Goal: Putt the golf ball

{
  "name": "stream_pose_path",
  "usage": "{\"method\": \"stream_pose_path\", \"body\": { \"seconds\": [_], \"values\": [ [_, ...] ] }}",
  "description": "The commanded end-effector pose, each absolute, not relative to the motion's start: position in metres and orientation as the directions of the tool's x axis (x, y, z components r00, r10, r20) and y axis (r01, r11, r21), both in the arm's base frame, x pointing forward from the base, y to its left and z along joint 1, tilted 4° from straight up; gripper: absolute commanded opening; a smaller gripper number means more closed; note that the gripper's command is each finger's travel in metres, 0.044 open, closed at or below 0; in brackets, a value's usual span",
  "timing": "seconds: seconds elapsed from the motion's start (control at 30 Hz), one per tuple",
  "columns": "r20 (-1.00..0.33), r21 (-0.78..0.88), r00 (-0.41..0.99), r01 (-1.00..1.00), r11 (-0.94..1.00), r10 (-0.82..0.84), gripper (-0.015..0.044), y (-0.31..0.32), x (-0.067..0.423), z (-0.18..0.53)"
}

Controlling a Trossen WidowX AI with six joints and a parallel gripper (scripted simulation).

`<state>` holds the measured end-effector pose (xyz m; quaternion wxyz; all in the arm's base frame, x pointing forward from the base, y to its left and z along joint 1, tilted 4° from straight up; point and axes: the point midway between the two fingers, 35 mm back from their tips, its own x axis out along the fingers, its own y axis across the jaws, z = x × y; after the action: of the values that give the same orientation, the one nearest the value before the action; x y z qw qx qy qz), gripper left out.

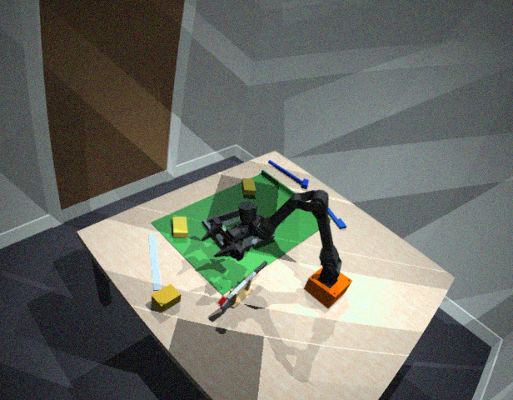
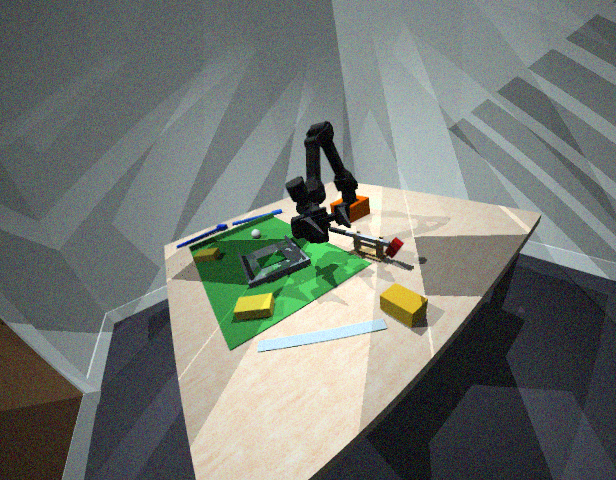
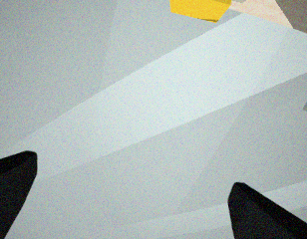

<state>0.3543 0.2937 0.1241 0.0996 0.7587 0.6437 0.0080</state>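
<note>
The red putter [image 1: 240, 289] [image 2: 367, 241] rests on a small stand beside the green mat [image 1: 291, 232] [image 2: 225, 289]; its red head [image 1: 222, 300] [image 2: 394, 246] points to the table edge. The white golf ball [image 2: 255, 233] lies on the mat's far part; the arm hides it in the top view. The raised green, a grey-framed platform [image 1: 224, 216] [image 2: 277, 272], sits mid-mat. My gripper [image 1: 211, 245] [image 2: 305, 232] [image 3: 136, 178] is open and empty, low over the platform, a short way from the putter's handle end.
Yellow blocks [image 1: 179, 226] [image 1: 248, 186] [image 1: 165, 297] [image 2: 253, 305] [image 2: 403, 303] stand on and around the mat. A pale blue strip [image 1: 153, 260] [image 2: 321, 334] lies near the edge. Two blue sticks [image 1: 287, 173] [image 1: 336, 217] lie behind the mat. The arm's orange base [image 1: 327, 288] [image 2: 352, 206] stands by the putter.
</note>
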Motion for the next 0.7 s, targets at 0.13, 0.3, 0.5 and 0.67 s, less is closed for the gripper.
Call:
{"method": "stream_pose_path", "body": {
  "seconds": [0.13,0.3,0.5,0.67],
  "values": [
    [-0.187,0.411,0.216,0.903,-0.123,0.958,0.044,0.29,0.357,0.119],
    [-0.302,0.703,0.264,0.71,0.027,0.916,0.044,0.283,0.357,0.11],
    [-0.451,0.865,0.293,0.375,0.333,0.843,0.044,0.269,0.349,0.097],
    [-0.574,0.816,0.292,0.125,0.564,0.765,0.044,0.254,0.337,0.087]
  ]
}}
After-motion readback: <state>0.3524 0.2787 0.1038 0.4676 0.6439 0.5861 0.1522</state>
